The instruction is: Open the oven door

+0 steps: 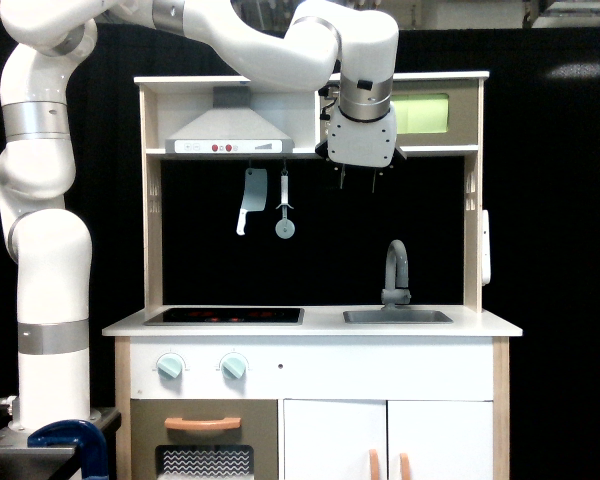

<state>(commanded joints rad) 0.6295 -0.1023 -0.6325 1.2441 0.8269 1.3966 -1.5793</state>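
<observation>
No readable words, numbers or brand marks are showing anywhere on the toy kitchen [310,345], and the small red dots on the range hood's control strip [223,148] above the black cooktop [224,316] are carrying no legible labels.

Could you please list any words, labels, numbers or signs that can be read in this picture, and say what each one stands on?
No text can be read anywhere in this view.
The range hood's front strip has red dots and small marks, too small to tell whether they are lettering.
The two knobs and the oven door show no markings.
The arm and its tool show no visible brand.
</observation>
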